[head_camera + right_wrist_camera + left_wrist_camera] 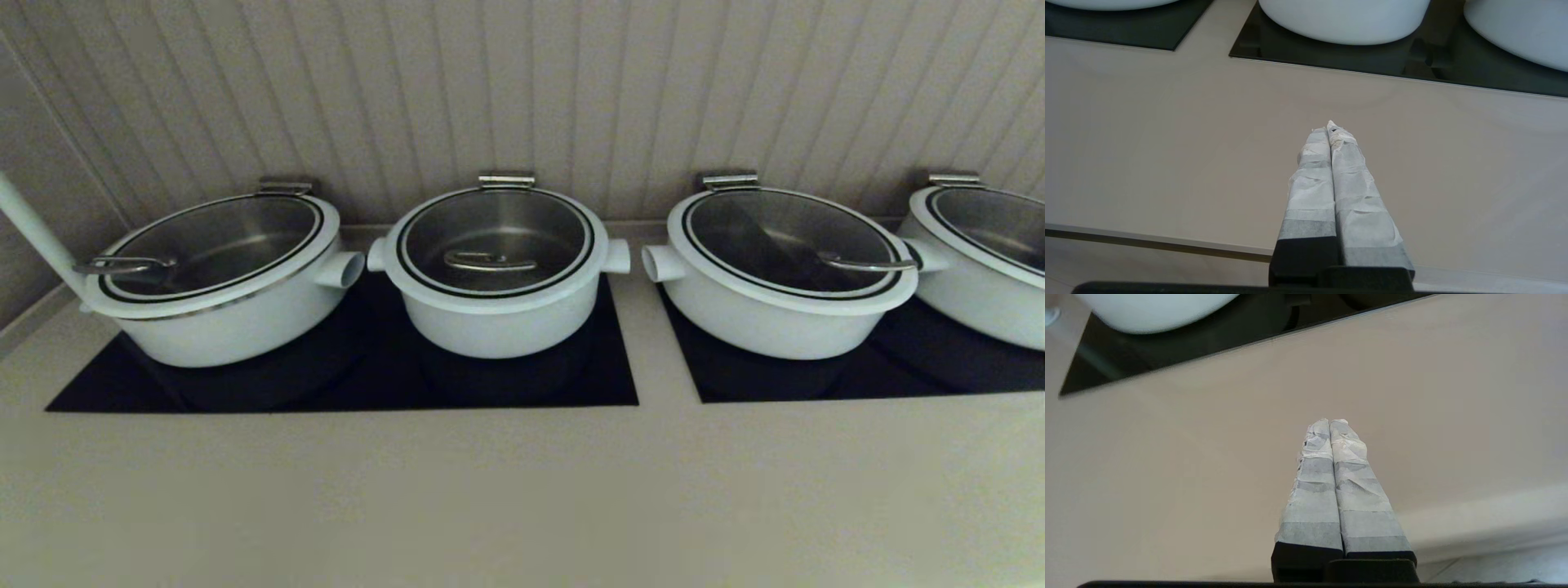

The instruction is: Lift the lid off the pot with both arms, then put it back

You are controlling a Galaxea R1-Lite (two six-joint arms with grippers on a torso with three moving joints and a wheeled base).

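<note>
On the beige counter [522, 490], the lid [495, 241] covers the pot [498, 322]; both grippers' jaws are pressed together.

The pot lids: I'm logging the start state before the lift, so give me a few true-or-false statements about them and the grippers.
1. The lid sits closed on the pot. True.
2. The left gripper is clamped on the lid's wire handle. False: it is shut on nothing, above the bare counter.
3. The right gripper is shut. True.
4. Both arms show in the head view. False: neither does.
5. The pot stands on a black panel. True.
</note>
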